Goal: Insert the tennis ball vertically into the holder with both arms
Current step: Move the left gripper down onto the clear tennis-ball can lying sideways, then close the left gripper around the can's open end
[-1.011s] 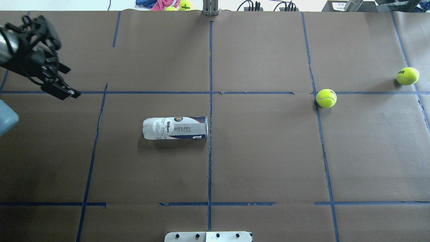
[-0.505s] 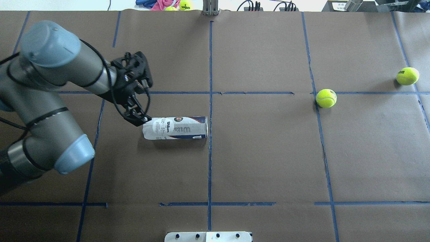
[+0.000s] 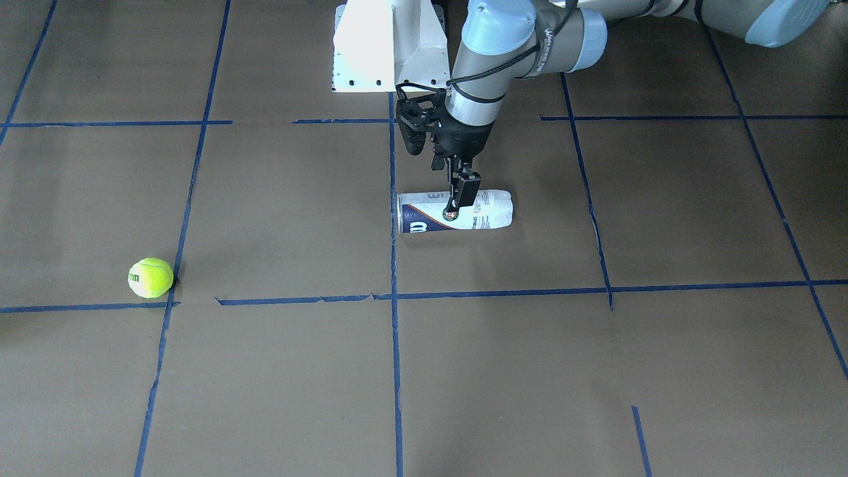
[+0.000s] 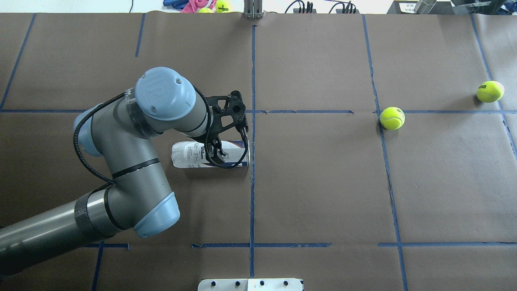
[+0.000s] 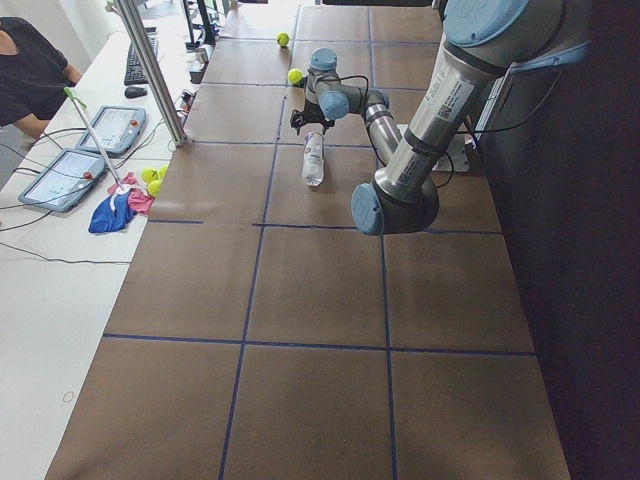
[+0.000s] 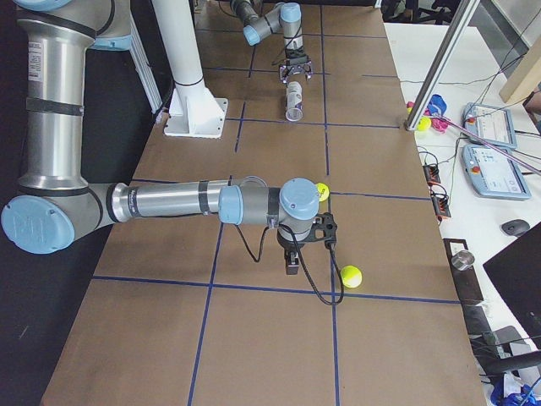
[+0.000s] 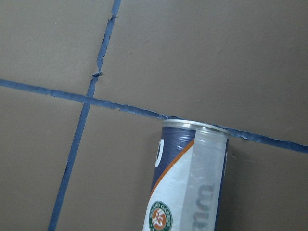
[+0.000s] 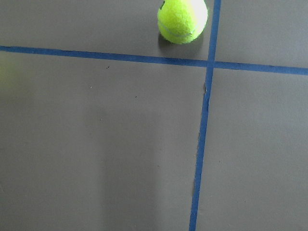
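Note:
The holder (image 4: 190, 153) lies on its side on the brown paper near the table's middle, its open metal rim toward the centre tape line (image 7: 192, 126). My left gripper (image 4: 226, 150) hangs just over its labelled half (image 3: 490, 211), fingers open and pointing down, with nothing held. Two tennis balls rest on my right side, one (image 4: 391, 118) on a tape crossing and one (image 4: 490, 91) near the right edge. The right wrist view shows a tennis ball (image 8: 183, 19) at its top edge. My right gripper (image 6: 292, 254) shows only in the exterior right view, between the balls; it holds nothing, but I cannot tell whether it is open or closed.
Blue tape lines grid the paper. The white pedestal base (image 3: 387, 46) stands at the robot's edge of the table. A metal post (image 4: 253, 10) rises at the far edge, with spare balls and cloth (image 4: 210, 6) beyond it. A person and tablets (image 5: 100, 140) are at a side desk.
My left arm has swung in from the table's left edge and now has its gripper over the holder. The holder and the two balls have not moved.

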